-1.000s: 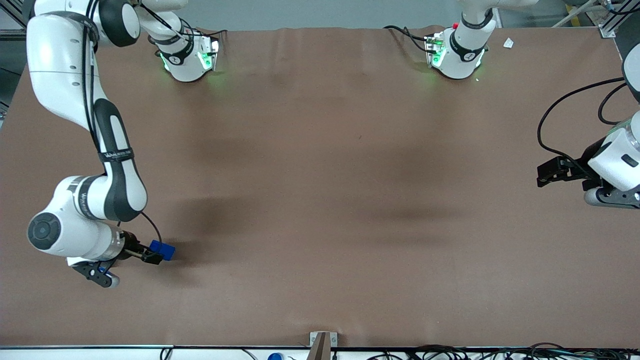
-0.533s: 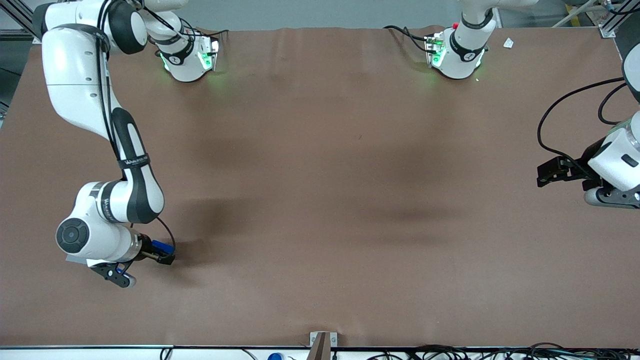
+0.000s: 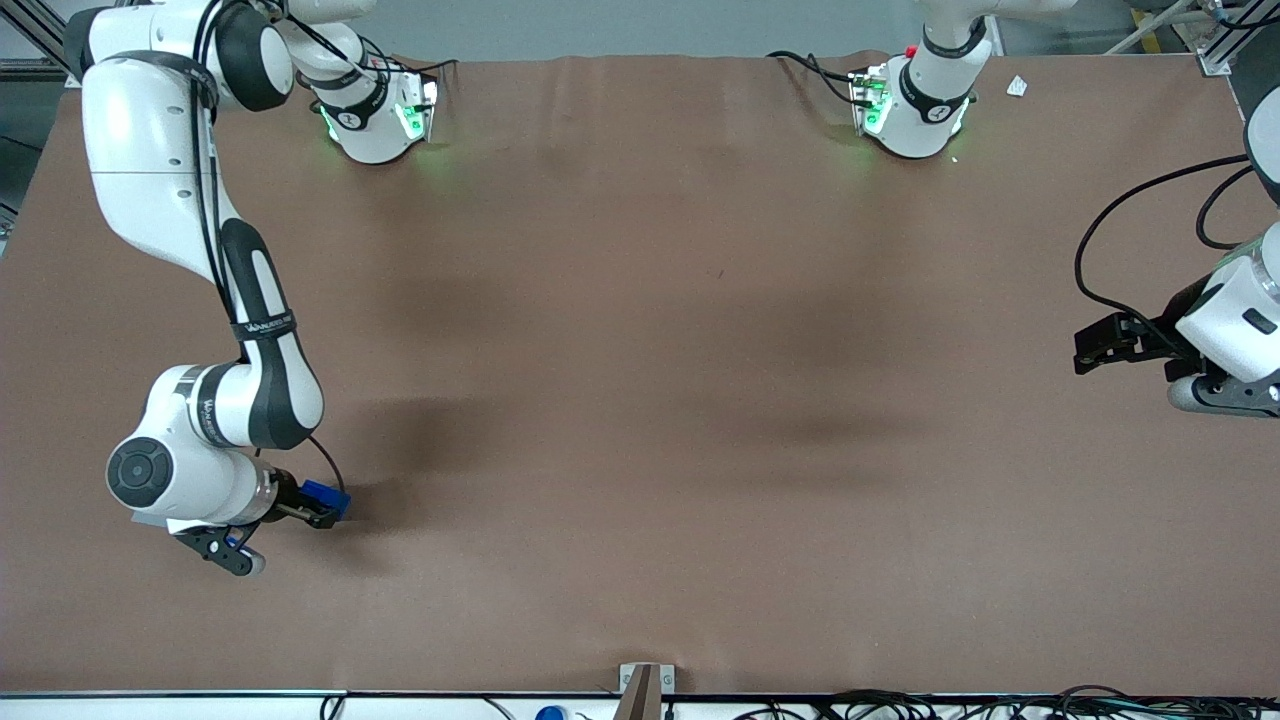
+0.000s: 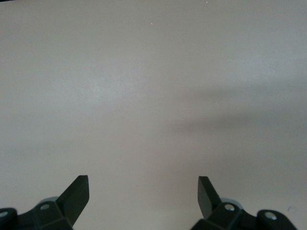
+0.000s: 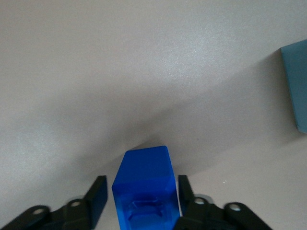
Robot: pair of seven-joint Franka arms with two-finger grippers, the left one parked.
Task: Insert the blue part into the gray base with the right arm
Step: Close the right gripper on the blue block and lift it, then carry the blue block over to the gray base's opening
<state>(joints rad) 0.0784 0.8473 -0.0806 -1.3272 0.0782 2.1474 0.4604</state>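
Where the brown surface (image 3: 640,400) spreads across the whole front view, the right arm (image 3: 215,300) reaches along the working arm's end of it, bent at the elbow, with its wrist low over the cloth, nearer the front camera than its own mount.

The tool (image 3: 322,512) sits at the tip of that wrist, pointing almost straight down at the surface. Its two black fingers (image 5: 98,194) flank the blue part (image 3: 325,495), one on each side. In the right wrist view the fingers lie just beside the part's side faces; whether they actually press on it cannot be told from either view, so the grip state is left undecided.

Blue part (image 5: 144,184): between the fingers, its notched face toward the wrist camera, a soft shadow on the surface just ahead of it.

Gray base: in the right wrist view a bluish-gray flat-sided block (image 5: 295,84) shows at the frame edge, well apart from the blue part; only a corner and one edge are visible, no recess seen. In the front view it cannot be made out.
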